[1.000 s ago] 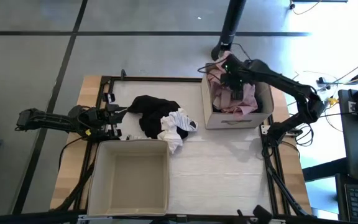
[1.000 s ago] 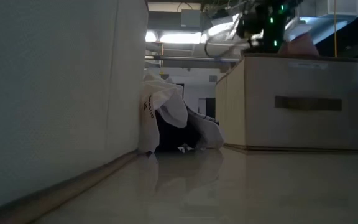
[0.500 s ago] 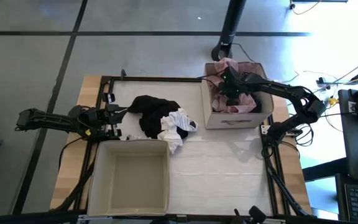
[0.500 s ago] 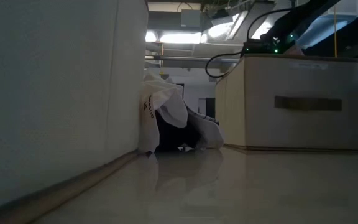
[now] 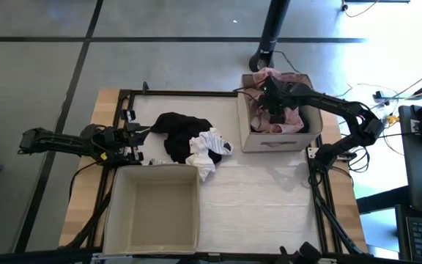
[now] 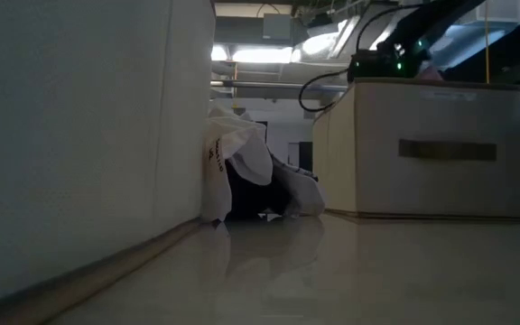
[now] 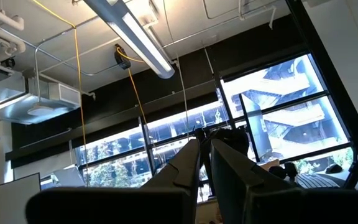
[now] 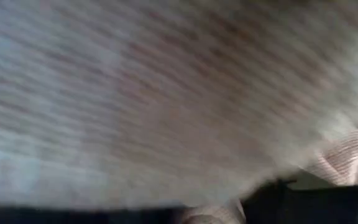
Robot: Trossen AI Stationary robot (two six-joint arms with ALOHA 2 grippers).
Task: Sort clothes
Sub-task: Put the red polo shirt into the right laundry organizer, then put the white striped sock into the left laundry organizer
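Pink garment (image 5: 288, 117) is lying in the far-right box (image 5: 280, 141); right gripper (image 5: 273, 103) is hovering over it, finger state unclear, and should be releasing fully before lifting.

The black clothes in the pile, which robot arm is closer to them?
Left. The left end effector sits just beside the black garment, at the table's left edge. The right end effector is over in the far box.

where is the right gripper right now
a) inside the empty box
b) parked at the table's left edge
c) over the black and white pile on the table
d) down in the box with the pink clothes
d: in the high view the right gripper sits down among the pink clothes inside the far box, away from the black and white pile.
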